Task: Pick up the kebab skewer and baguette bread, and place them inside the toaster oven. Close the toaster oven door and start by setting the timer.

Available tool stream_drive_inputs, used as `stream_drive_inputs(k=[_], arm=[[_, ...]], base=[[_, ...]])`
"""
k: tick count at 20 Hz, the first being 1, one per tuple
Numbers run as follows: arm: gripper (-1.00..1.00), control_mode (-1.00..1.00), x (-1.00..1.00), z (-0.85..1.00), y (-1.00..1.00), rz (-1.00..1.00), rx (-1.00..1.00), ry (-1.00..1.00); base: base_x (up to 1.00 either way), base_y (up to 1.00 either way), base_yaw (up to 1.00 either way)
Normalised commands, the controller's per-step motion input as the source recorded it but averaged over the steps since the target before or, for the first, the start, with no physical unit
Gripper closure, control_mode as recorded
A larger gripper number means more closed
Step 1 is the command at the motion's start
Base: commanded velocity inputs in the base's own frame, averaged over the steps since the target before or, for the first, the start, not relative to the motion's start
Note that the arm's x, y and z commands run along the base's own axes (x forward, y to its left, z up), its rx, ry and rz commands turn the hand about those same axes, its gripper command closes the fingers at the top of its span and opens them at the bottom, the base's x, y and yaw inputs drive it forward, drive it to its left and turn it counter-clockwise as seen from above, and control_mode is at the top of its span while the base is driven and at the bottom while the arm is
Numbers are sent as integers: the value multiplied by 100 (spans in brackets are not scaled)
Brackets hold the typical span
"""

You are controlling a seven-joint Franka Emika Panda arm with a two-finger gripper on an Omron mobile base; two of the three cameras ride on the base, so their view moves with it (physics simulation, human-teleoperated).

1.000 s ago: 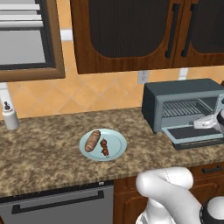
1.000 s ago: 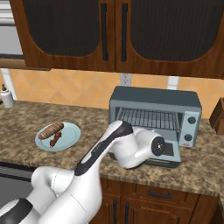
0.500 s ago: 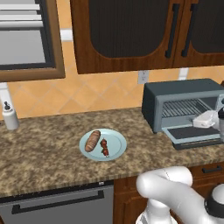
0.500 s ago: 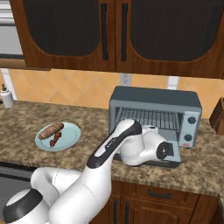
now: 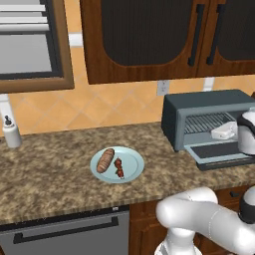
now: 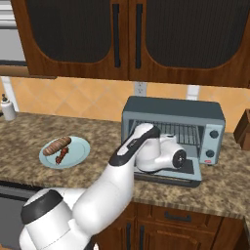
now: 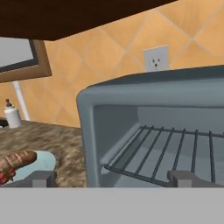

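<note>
The toaster oven (image 5: 204, 112) (image 6: 171, 113) (image 7: 131, 94) stands on the counter with its wire rack (image 7: 175, 153) bare. The toaster oven door (image 5: 219, 153) (image 6: 168, 175) lies folded down flat. My gripper (image 7: 114, 179) (image 5: 223, 132) hovers just above that door at the oven's mouth, open, with nothing between its fingertips (image 7: 43, 178). To the left, a pale blue plate (image 5: 132, 160) (image 6: 78, 146) (image 7: 46, 159) carries the tan baguette bread (image 5: 105, 160) (image 6: 56, 145) (image 7: 15, 159). The dark red kebab skewer (image 5: 119, 168) (image 6: 62, 155) lies beside the loaf.
A white bottle (image 5: 11, 132) (image 6: 7, 108) (image 7: 12, 114) stands far left by the wall. Dark wooden cabinets (image 5: 144, 40) hang above the counter. The oven's knobs (image 6: 213, 134) are on its right face. A brown block (image 6: 242, 129) sits at the right edge.
The hand has lifted a little off the lowered door and shifted left along the oven mouth. The jaws stayed open. Plate, bread and skewer have not moved.
</note>
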Motion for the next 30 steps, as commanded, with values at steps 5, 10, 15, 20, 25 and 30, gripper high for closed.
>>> stream_drive_inputs(k=[5, 10, 15, 20, 25, 30], arm=[[-100, -100, 52, -23, -12, -1, 0, 0], [-100, -100, 31, -26, -26, 0, 0, 0], [-100, -100, 15, -23, -29, 0, 0, 0], [-100, -100, 21, -8, -6, 0, 0, -1], [-100, -100, 28, -9, 0, 0, 0, -3], [-100, -100, 29, -19, -1, 0, 0, 0]], base=[[0, 0, 0], [0, 0, 0], [0, 0, 0], [0, 0, 0], [0, 0, 0], [0, 0, 0]])
